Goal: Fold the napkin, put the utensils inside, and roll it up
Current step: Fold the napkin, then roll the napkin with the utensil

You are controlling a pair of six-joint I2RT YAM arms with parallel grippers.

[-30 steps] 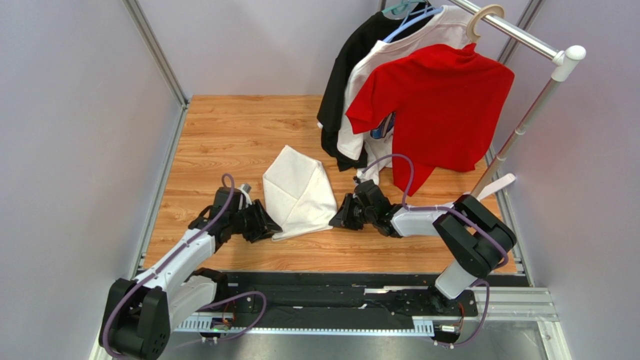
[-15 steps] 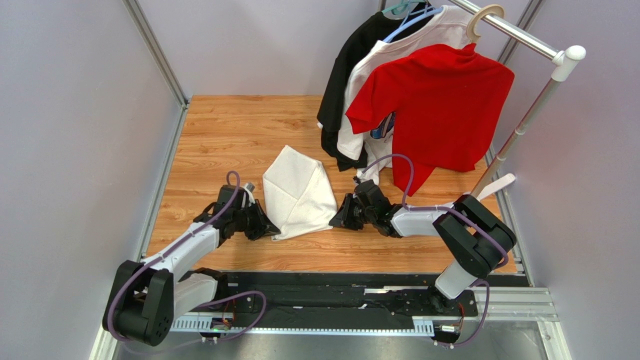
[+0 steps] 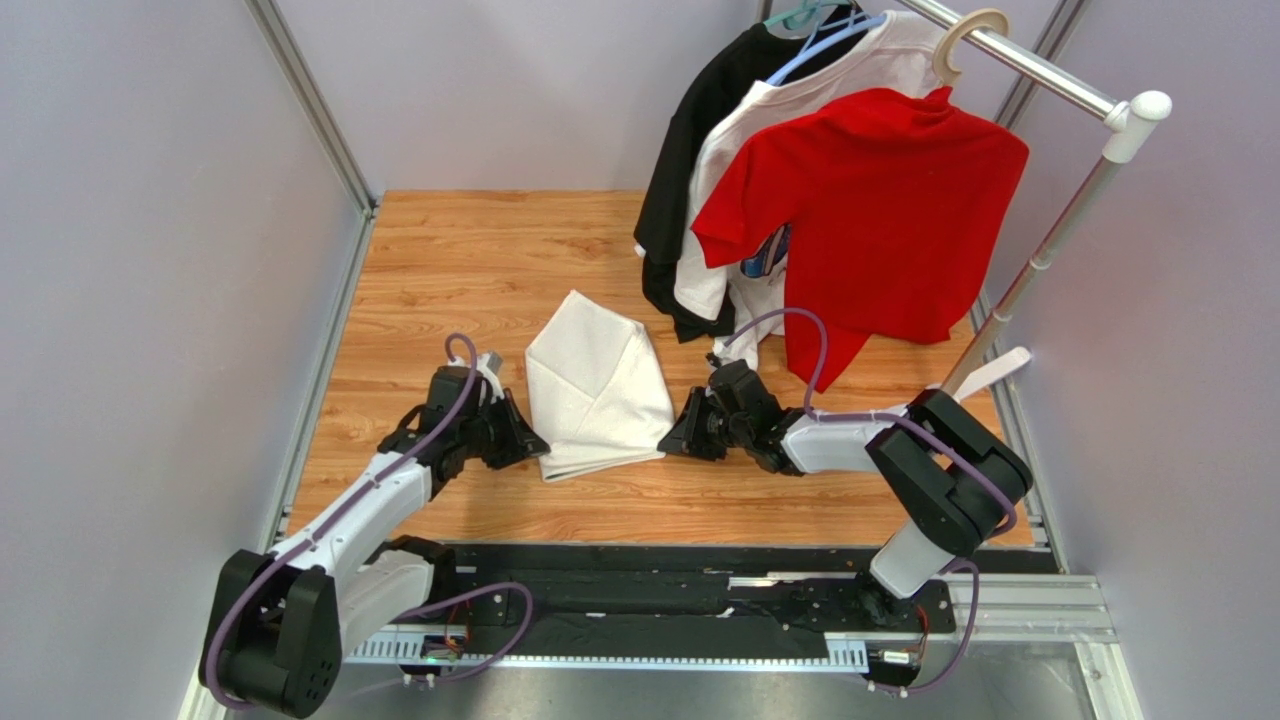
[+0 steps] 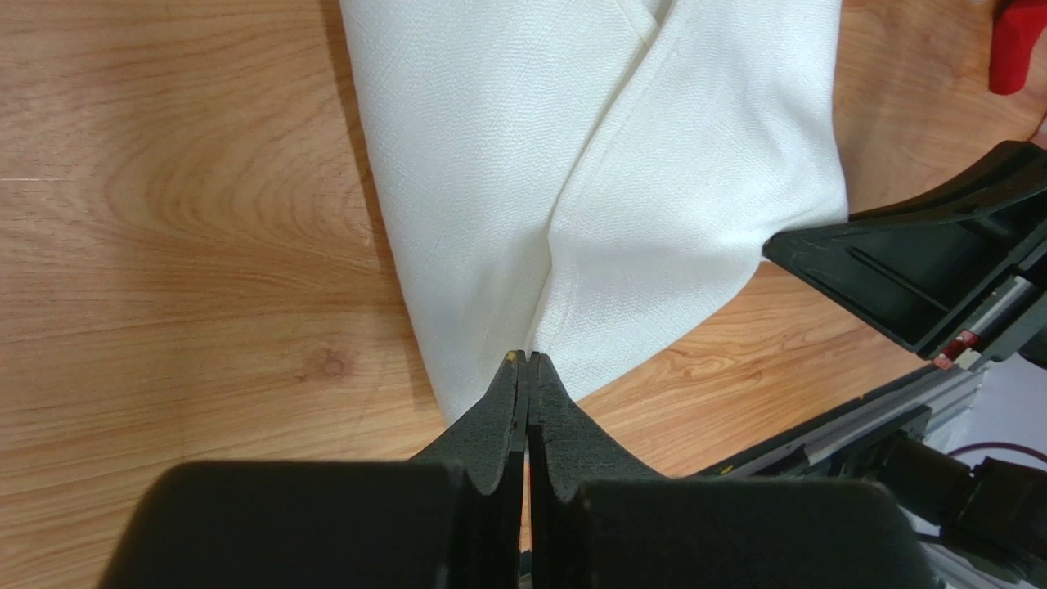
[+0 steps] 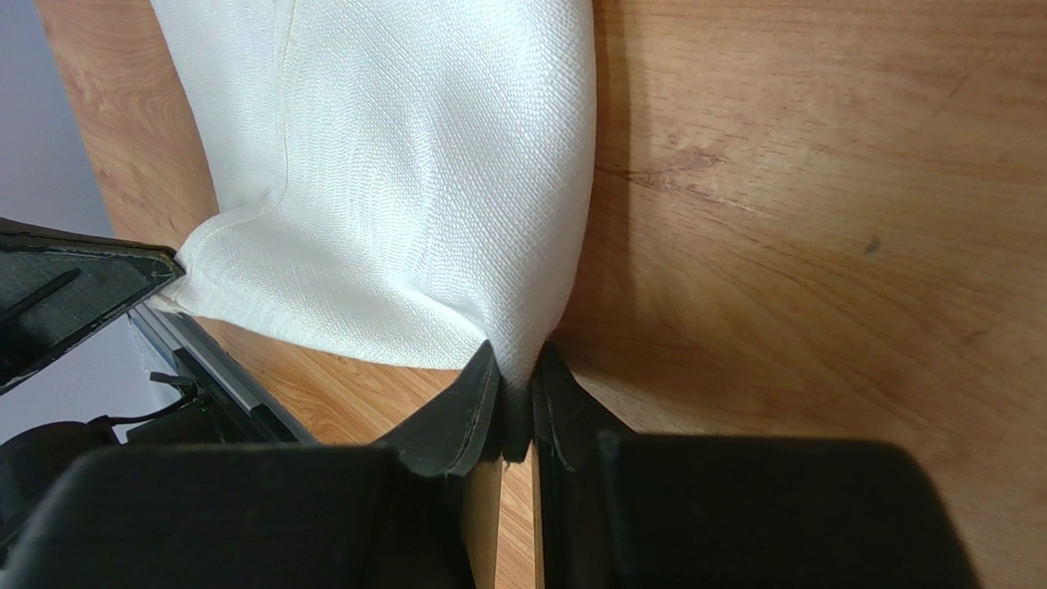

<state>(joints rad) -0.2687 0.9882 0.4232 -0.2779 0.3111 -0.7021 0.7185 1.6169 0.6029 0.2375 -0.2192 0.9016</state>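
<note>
The napkin (image 3: 598,387) is a cream cloth lying folded on the wooden table, narrow end toward the far side. It also shows in the left wrist view (image 4: 590,147) and the right wrist view (image 5: 406,160). My left gripper (image 3: 526,441) is at its near left corner, jaws shut with the cloth's crease running into the tips (image 4: 527,358). My right gripper (image 3: 672,438) is shut on the near right corner, with cloth pinched between the jaws (image 5: 516,368). No spoon shows in any view.
A clothes rack (image 3: 1052,240) stands at the back right with a red shirt (image 3: 872,210), a white shirt (image 3: 721,180) and a black shirt (image 3: 676,165) hanging close behind the napkin. Grey walls and metal posts enclose the table. A black rail (image 3: 676,578) runs along the near edge.
My left gripper has shifted slightly toward the far side at the napkin's near left corner, and that edge lies a little straighter. The right arm has not moved.
</note>
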